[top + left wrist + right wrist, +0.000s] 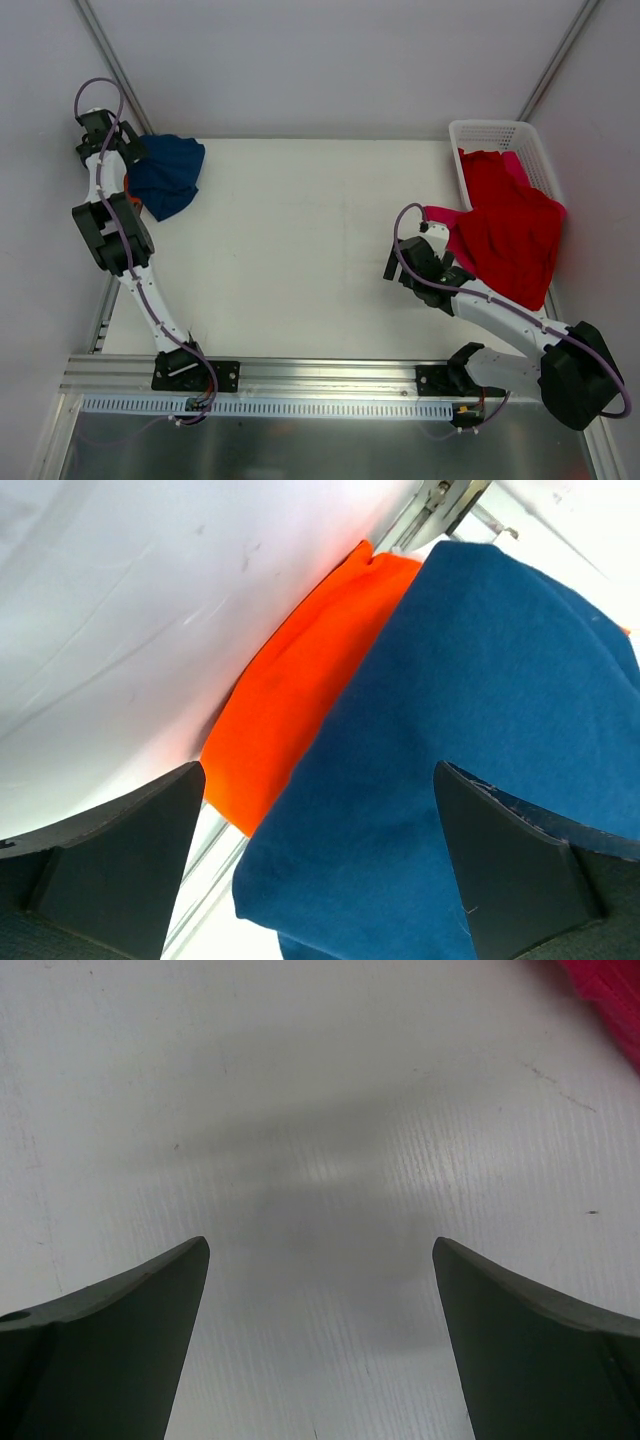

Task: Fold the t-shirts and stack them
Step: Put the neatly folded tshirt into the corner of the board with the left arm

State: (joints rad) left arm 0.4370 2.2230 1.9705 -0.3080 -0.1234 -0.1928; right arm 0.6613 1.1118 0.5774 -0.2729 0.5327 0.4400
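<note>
A navy blue t-shirt (168,175) lies bunched at the table's far left corner, on top of an orange t-shirt (128,196). In the left wrist view the navy cloth (480,710) covers most of the orange cloth (300,690). My left gripper (318,780) is open just above the navy shirt and holds nothing; it also shows in the top view (135,150). A red t-shirt (510,235) hangs over the basket's near rim onto the table, with pink cloth (440,215) at its left edge. My right gripper (400,265) is open and empty over bare table (320,1245), left of the red shirt.
A white lattice basket (495,130) stands at the far right corner with red and pink cloth in it. A metal rail runs along the table's left edge (215,870). White walls stand close behind and at both sides. A red-pink cloth edge (610,1000) shows at the right wrist view's top right.
</note>
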